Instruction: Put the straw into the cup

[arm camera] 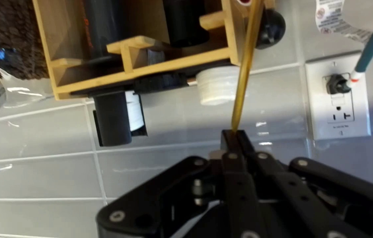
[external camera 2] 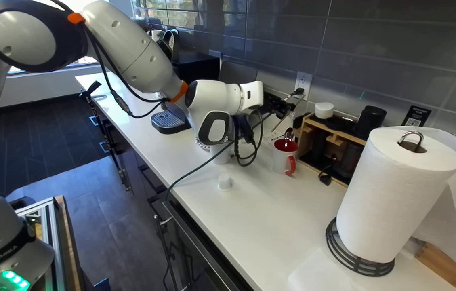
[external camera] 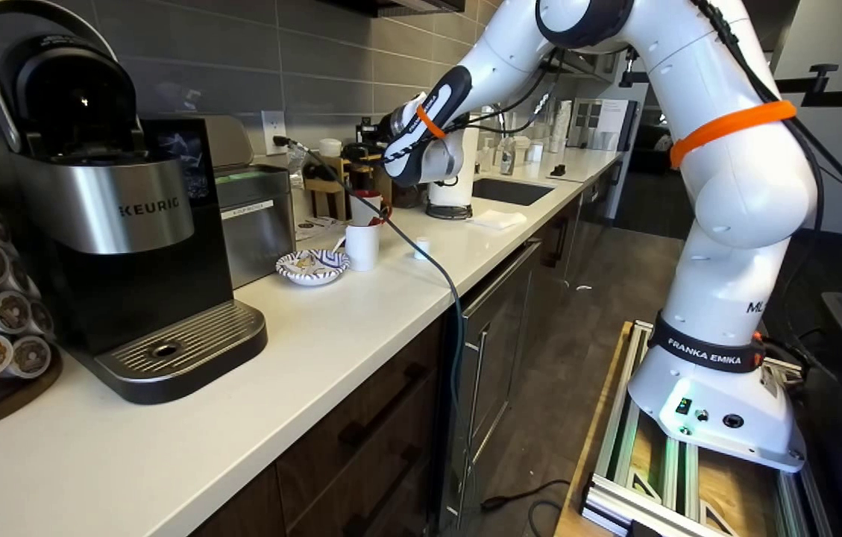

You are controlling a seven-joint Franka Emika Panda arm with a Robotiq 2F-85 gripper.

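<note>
An amber straw (arm camera: 246,66) is pinched between the fingertips of my gripper (arm camera: 235,133) in the wrist view. In an exterior view the gripper (external camera 2: 290,108) is up near the tiled wall, and the straw (external camera 2: 282,121) slants down from it beside the red-lined mug. The white mug with red inside and handle (external camera 2: 283,161) stands upright on the counter below the gripper, with a spoon-like metal item in it; it also shows in an exterior view (external camera: 365,207). A white cup (external camera: 362,247) stands near it, partly hidden by the arm in an exterior view (external camera 2: 220,155).
A small white cup (external camera 2: 224,182) stands near the counter's front. A wooden organizer (external camera 2: 304,139) is beside the mug, a paper towel roll (external camera 2: 393,194) farther along. A patterned bowl (external camera: 312,267) and a coffee machine (external camera: 122,201) stand on the counter. A teal cable (external camera: 421,250) crosses it from the outlet (arm camera: 338,99).
</note>
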